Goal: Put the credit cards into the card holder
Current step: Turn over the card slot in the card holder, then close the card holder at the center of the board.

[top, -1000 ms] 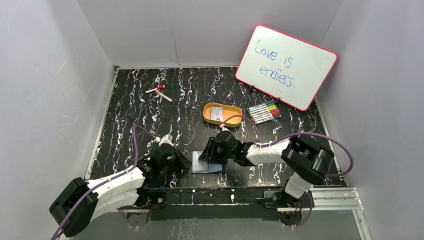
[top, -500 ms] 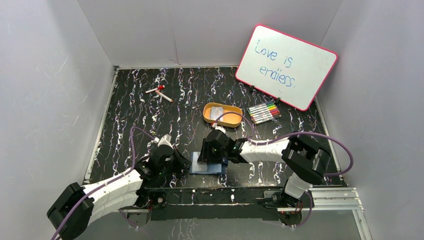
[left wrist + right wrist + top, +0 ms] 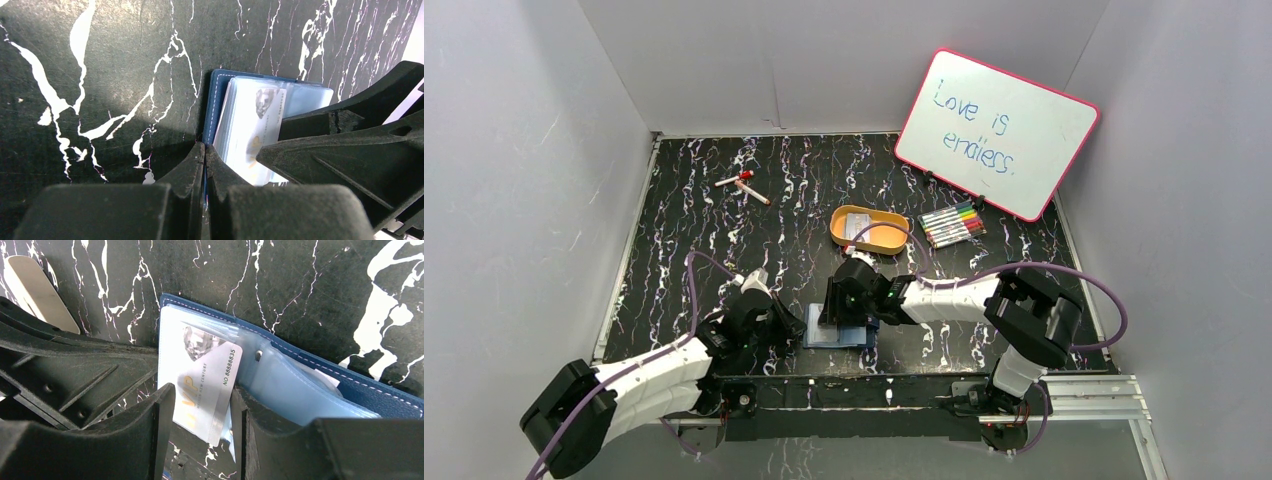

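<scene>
Overhead view: you get even, diffuse light from above; the pale walls (image 3: 514, 150) read bright, the black table (image 3: 704, 220) dark, all sharp. Left wrist view: a soft shadow lies on the table left of the card holder (image 3: 214, 105); the left gripper (image 3: 205, 150) below it is blurred. Right wrist view: the card (image 3: 210, 375) on the card holder shows legible print, the clear sleeves (image 3: 295, 385) a dull sheen, the right gripper (image 3: 201, 400) soft focus.
</scene>
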Action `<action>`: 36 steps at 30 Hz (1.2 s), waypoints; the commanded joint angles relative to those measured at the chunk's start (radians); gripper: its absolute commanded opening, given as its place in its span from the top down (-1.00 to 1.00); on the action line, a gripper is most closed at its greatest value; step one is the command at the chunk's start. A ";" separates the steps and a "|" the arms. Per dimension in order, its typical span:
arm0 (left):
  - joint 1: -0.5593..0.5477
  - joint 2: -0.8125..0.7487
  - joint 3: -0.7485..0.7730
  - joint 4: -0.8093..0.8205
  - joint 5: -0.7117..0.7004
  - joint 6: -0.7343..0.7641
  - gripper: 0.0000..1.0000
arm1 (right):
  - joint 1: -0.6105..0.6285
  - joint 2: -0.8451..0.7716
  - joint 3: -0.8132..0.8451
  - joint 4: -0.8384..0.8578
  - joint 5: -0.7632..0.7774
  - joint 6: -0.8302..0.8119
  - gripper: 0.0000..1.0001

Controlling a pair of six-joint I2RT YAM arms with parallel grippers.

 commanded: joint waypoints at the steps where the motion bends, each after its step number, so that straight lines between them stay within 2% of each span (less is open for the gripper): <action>1: -0.008 -0.034 0.007 0.082 0.063 0.003 1.00 | 0.021 0.016 0.044 0.102 -0.062 0.003 -0.05; 6: -0.008 -0.087 0.003 0.038 0.037 -0.005 1.00 | 0.022 -0.018 0.096 -0.025 0.016 -0.045 -0.11; 9: -0.008 -0.106 -0.001 0.017 0.009 -0.011 1.00 | 0.022 -0.047 0.123 -0.108 0.052 -0.075 -0.21; 11: -0.008 -0.101 0.000 0.012 0.002 -0.014 1.00 | 0.022 -0.063 0.139 -0.148 0.072 -0.094 -0.35; 13: -0.008 -0.093 0.003 0.007 -0.001 -0.015 1.00 | 0.022 -0.076 0.150 -0.190 0.095 -0.107 -0.39; 24: -0.008 -0.105 0.009 -0.014 -0.014 -0.015 1.00 | 0.022 -0.161 0.171 -0.320 0.208 -0.187 -0.49; 30: -0.008 -0.154 0.042 -0.102 -0.041 0.011 1.00 | 0.021 -0.267 0.143 -0.437 0.344 -0.255 -0.44; 32: -0.009 -0.182 0.045 -0.129 -0.057 0.022 1.00 | 0.022 -0.296 0.111 -0.443 0.347 -0.280 -0.44; 36: -0.008 -0.200 0.044 -0.148 -0.070 0.032 0.78 | 0.022 -0.278 0.099 -0.475 0.338 -0.294 -0.45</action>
